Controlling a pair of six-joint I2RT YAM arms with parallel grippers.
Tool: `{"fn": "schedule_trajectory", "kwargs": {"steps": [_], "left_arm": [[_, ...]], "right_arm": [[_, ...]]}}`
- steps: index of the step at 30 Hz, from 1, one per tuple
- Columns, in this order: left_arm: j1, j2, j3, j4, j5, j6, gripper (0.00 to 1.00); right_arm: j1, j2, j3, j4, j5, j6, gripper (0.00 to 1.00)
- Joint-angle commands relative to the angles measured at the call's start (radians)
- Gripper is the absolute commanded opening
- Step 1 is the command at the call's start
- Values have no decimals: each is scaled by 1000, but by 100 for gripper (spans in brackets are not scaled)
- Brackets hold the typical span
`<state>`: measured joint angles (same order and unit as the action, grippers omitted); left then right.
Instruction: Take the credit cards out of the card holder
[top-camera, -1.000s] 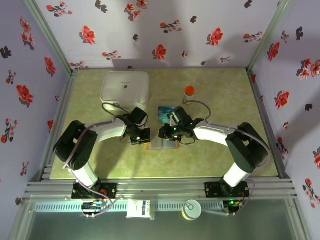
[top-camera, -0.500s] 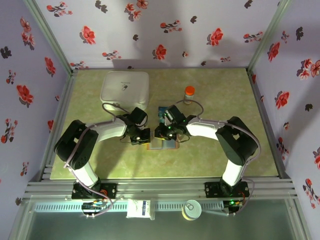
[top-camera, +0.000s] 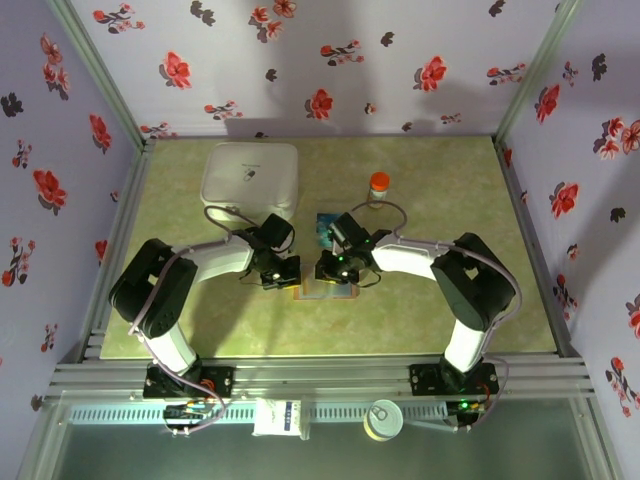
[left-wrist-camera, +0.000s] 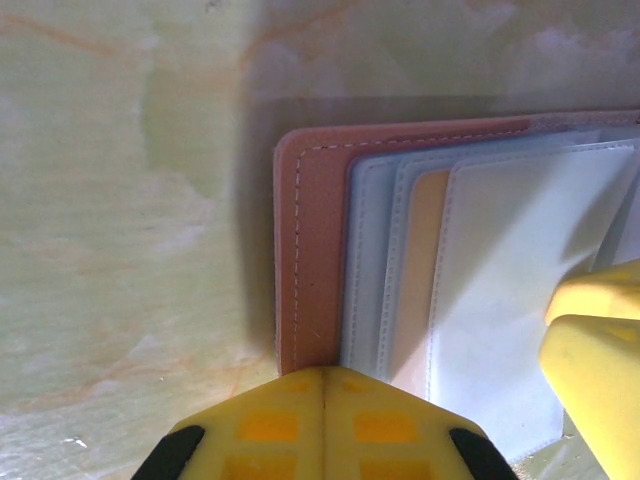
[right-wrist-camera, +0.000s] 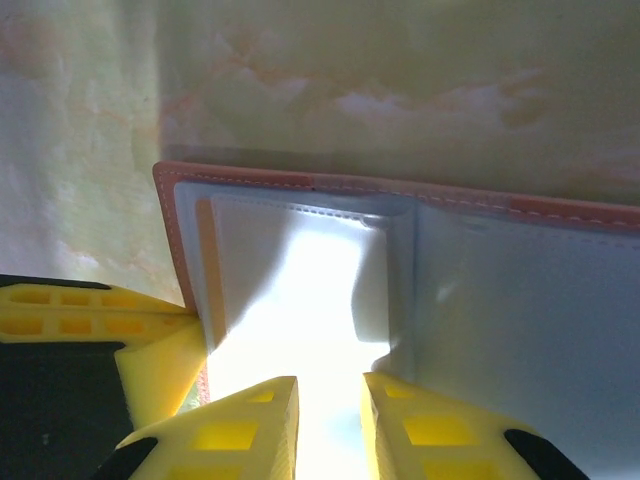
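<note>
The left gripper (left-wrist-camera: 323, 388) is clenched, its yellow fingers meeting with no gap, and their tips bear down on the tan stitched edge of the card holder (left-wrist-camera: 310, 250). From above, the left gripper (top-camera: 280, 272) sits at the holder's left end, so it looks to be pinning it rather than picking.

The card holder (top-camera: 322, 289) lies open and flat on the table (top-camera: 450, 310), between the two grippers, its long axis running left to right across the robot's front. Its pale blue-grey pockets (left-wrist-camera: 500, 290) overlap in steps, and an orange-tan strip (left-wrist-camera: 428, 270) shows between two of them; it may be a card's edge, but I cannot tell.

The right gripper (right-wrist-camera: 330, 398) hangs over the holder's left half (right-wrist-camera: 300, 280), jaws a little apart with the bright pocket face between them. Whether they nip anything I cannot tell. The pockets lie directly under this gripper, so the right arm is the better placed to draw a card while the left holds the holder down.

A teal card (top-camera: 324, 226) already lies on the table just behind the holder.

The table is a smooth marbled green. A white box (top-camera: 250, 178) stands at the far left, an orange-capped bottle (top-camera: 379, 186) behind the right arm, well clear of the work. Flowered walls close in three sides.
</note>
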<state>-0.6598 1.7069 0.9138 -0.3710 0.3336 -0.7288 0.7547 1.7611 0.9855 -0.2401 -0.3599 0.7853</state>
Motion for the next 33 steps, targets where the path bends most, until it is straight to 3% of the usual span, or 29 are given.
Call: {"fn": "schedule_trajectory", "kwargs": {"steps": [1,21,26,33], "left_arm": [[9,31,2,-35,-16,19,0],[29,-87,31,-61,-19,-18,0],[28,-120,28,-5,23,-69,7],[14,-62,5,131,92,-131,24]], "right_arm": [[6,-23,12,-55,45,-28,24],[-3,0,-26,-12,24,-33,15],[-10,-2,-39,3,15,-34,13],[-27,-12,-80,54,-13,-24,12]]}}
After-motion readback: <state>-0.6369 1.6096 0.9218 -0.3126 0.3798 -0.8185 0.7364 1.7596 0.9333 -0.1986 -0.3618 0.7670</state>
